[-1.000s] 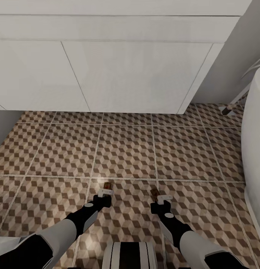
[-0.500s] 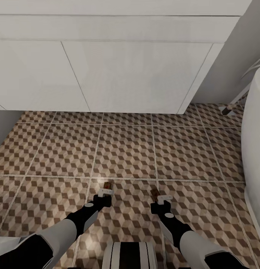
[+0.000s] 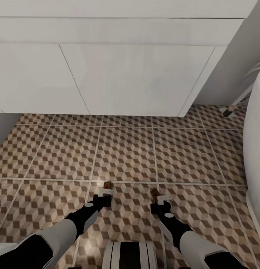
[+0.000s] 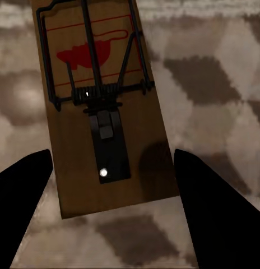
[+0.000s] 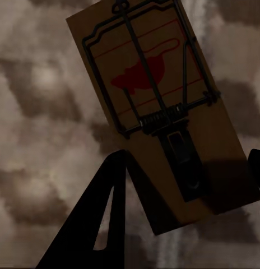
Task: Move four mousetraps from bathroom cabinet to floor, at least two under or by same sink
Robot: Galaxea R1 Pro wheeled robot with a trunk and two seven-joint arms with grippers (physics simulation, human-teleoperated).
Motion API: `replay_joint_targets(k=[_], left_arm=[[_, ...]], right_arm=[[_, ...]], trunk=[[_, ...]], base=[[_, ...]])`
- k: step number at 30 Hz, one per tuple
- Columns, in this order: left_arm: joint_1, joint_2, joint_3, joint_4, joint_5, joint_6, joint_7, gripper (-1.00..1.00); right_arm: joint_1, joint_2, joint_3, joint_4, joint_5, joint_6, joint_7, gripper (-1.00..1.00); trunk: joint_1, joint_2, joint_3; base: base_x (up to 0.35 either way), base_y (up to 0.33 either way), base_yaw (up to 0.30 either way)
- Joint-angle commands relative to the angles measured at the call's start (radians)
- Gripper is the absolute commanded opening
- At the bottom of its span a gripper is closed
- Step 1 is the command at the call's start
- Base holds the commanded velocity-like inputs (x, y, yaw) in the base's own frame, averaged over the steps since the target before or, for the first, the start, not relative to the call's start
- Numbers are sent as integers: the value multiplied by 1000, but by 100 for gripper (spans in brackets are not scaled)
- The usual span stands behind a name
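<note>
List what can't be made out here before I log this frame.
- Left hand: in the left wrist view its fingers close on the mousetrap's two edges; contact with the bathroom floor unclear.
- Right hand: one finger overlaps the second mousetrap; the other is cut off by the edge, so grip unclear.
- Both traps are too small in the head view for detail.
- White unit: top cropped, so no sink visible.

One mousetrap (image 3: 107, 185) is held in the left gripper (image 3: 106, 192); another mousetrap (image 3: 154, 193) sits at the right gripper (image 3: 162, 198), reaching back between its jaws.
</note>
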Motion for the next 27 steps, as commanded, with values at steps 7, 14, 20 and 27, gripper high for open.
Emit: replay_joint_targets(k=[7,14,20,27], left_arm=[[-1,0,-7,2,10,-5,-2,-100],[-1,-1,-7,2,10,-6,-2,-100],[-1,0,-7,2,10,-6,-2,-100],[-1,0,-7,2,11,-10,-2,-100]], right_arm=[[-1,0,10,0,-3,-7,-4,-100],[-1,0,10,0,-3,-11,-4,-100],[-1,0,10,0,-3,-12,-3,-100],[-1,0,10,0,-3,-13,-3,-100]], trunk=[[0,0,-1],[0,0,-1],[0,0,-1],[0,0,-1]], base=[[304,0,0],[321,0,0],[322,0,0],[303,0,0]])
